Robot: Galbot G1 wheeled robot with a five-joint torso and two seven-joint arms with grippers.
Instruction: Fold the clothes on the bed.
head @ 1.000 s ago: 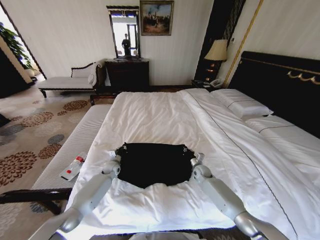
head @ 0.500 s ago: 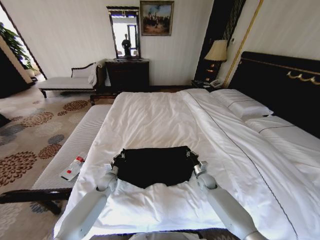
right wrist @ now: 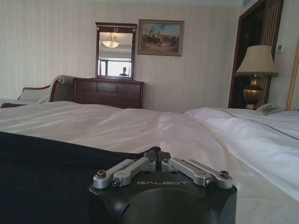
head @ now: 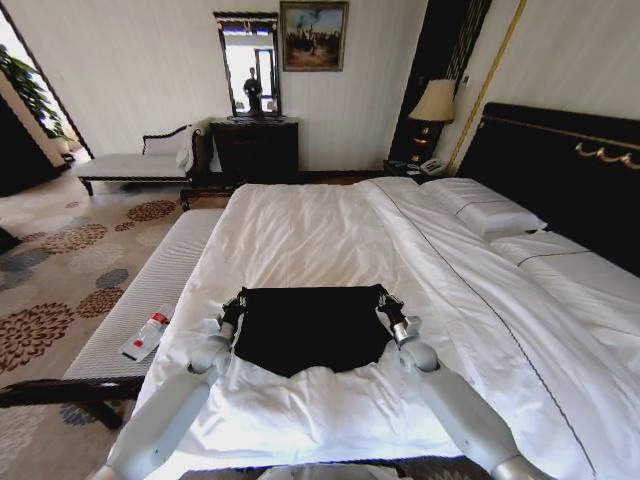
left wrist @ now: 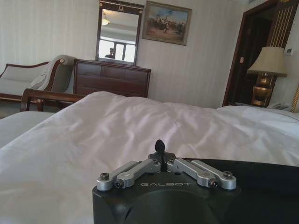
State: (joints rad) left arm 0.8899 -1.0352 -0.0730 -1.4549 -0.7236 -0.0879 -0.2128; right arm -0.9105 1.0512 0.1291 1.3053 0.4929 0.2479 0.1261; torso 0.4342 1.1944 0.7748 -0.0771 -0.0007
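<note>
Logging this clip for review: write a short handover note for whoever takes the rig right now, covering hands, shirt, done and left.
Left hand: shut on the black T-shirt's far left corner.
Right hand: shut on its far right corner.
The shirt is over the bed, near the foot end, far edge held up and pulled straight between both hands.
Done: both corners gripped, shirt partly folded into a compact shape.
Left: finish the fold, release, smooth flat.

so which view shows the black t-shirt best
The head view: the whole black T-shirt is in view, its far edge held up off the bed, with the left gripper and right gripper at its far corners. The left wrist view catches a thin dark strip; the right wrist view a broader edge.
</note>
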